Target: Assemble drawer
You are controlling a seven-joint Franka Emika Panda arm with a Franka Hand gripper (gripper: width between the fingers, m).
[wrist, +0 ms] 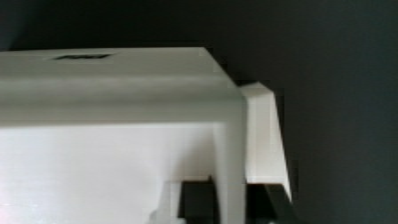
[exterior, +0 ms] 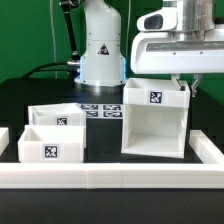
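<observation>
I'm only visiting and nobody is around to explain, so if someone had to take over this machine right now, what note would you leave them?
Gripper: low at the housing's top edge, on the exterior view's right. Whether it grips the wall cannot be told.
Housing: standing on the table, open side toward the exterior camera, no tray in it.
Rear tray and front tray: on the table at the exterior view's left, one behind the other, both outside the housing.
Done: no tray is in place yet.
Left: both trays have to go into the housing.
</observation>
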